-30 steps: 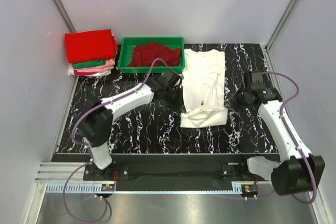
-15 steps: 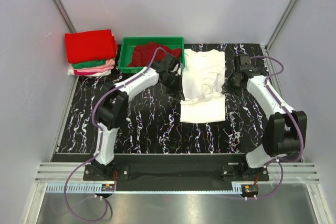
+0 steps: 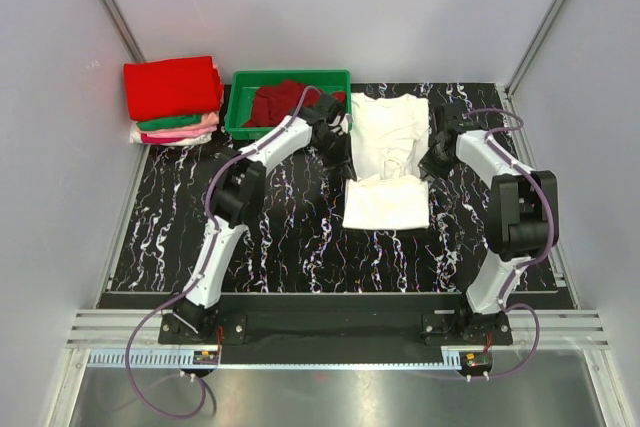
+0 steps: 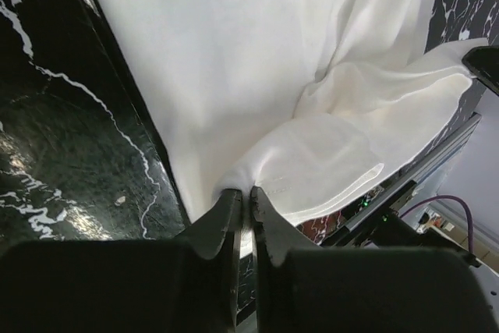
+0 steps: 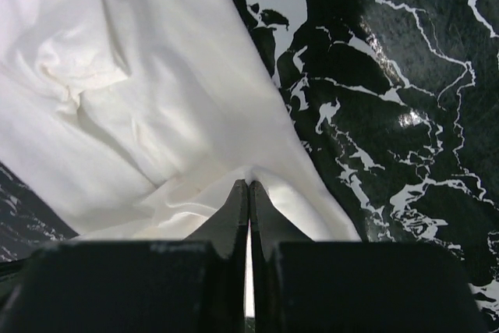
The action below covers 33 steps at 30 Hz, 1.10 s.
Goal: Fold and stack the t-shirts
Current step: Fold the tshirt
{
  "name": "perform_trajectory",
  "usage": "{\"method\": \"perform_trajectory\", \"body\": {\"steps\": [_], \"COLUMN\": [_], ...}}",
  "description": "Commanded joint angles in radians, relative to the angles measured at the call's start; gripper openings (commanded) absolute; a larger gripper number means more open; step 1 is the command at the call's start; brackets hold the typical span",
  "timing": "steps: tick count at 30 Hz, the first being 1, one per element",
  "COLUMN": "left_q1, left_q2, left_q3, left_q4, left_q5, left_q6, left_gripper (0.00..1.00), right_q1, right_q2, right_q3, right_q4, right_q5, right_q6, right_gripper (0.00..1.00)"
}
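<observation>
A white cloth t-shirt lies flat on the black white-veined marble-look table, right of a green plastic tray that holds a dark red crumpled garment. A stack of folded shirts, red on top, sits at the far left corner. The shirt's near part is doubled over onto its middle, and each arm has one side of that lifted edge. The left gripper stands narrow, a thin slit between its jaws, with the cloth drawn to a peak at its tips, so it seems to be pinching the edge only lightly. The right gripper is clamped tight on a small ridge of the same shirt at the opposite side. The fold looks about half made. The main risk is an uneven release: if the left side lets go while the right one pulls, the carried edge would swing round and land askew, giving a crooked packet that stacks badly. The cloth between the two grips sags and wrinkles, so laying it down slack would probably trap creases in the middle. The smooth tabletop may also let the lower layer slide with the upper one. The left arm works just beside the tray, and a wide sweep could nudge it.
</observation>
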State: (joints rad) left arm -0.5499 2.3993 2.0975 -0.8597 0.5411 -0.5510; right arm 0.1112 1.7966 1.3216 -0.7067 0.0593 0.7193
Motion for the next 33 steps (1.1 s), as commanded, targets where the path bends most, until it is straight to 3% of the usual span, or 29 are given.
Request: {"method": "perform_trajectory", "body": {"steps": [1, 6, 9, 10, 12, 13, 15, 16, 17, 18, 20, 26, 30, 33], "left_q1": [0.028, 0.064, 0.082, 0.088, 0.108, 0.116, 0.14, 0.146, 0.151, 0.151, 0.143, 0.082, 0.041, 0.007], "left_q2": [0.027, 0.092, 0.103, 0.097, 0.049, 0.029, -0.037, -0.061, -0.116, -0.143, -0.233, -0.469, -0.548, -0.586], "left_q3": [0.076, 0.125, 0.186, 0.199, 0.211, 0.208, 0.176, 0.153, 0.129, 0.068, -0.019, -0.502, -0.72, -0.841], "left_q4": [-0.018, 0.005, -0.022, -0.033, -0.033, -0.032, -0.029, -0.025, -0.018, -0.016, 0.01, 0.249, 0.388, 0.496], "left_q5": [0.068, 0.118, 0.128, 0.128, 0.123, 0.122, 0.123, 0.119, 0.112, 0.088, 0.066, 0.039, 0.031, 0.033], "left_q6": [0.011, -0.004, 0.002, 0.005, 0.008, 0.005, 0.0, 0.002, 0.003, 0.008, 0.022, -0.016, -0.081, -0.124], "left_gripper": [0.12, 0.17, 0.31, 0.4, 0.48, 0.6, 0.72, 0.73, 0.75, 0.81, 0.82, 0.83, 0.81, 0.8], "right_q1": [-0.015, -0.033, -0.045, -0.05, -0.071, -0.079, -0.096, -0.105, -0.105, -0.105, -0.105, -0.105, -0.105, -0.105], "right_q2": [0.041, 0.13, 0.182, 0.191, 0.196, 0.196, 0.182, 0.17, 0.155, 0.109, 0.048, -0.247, -0.403, -0.456], "right_q3": [0.059, 0.106, 0.183, 0.197, 0.231, 0.251, 0.303, 0.315, 0.32, 0.306, 0.263, -0.126, -0.396, -0.497], "right_q4": [0.033, 0.049, 0.017, 0.003, 0.001, -0.005, -0.045, -0.059, -0.083, -0.088, -0.085, 0.025, 0.099, 0.179], "right_q5": [0.045, 0.016, -0.004, -0.012, -0.03, -0.039, -0.039, -0.024, -0.012, -0.003, 0.004, -0.122, -0.203, -0.234], "right_q6": [0.017, -0.003, -0.02, -0.02, -0.037, -0.041, -0.063, -0.069, -0.072, -0.078, -0.08, -0.044, -0.001, -0.007], "right_gripper": [0.0, 0.0, 0.04, 0.1, 0.25, 0.48, 0.72, 0.85, 0.9, 0.92, 0.94, 0.94, 0.87, 0.79]}}
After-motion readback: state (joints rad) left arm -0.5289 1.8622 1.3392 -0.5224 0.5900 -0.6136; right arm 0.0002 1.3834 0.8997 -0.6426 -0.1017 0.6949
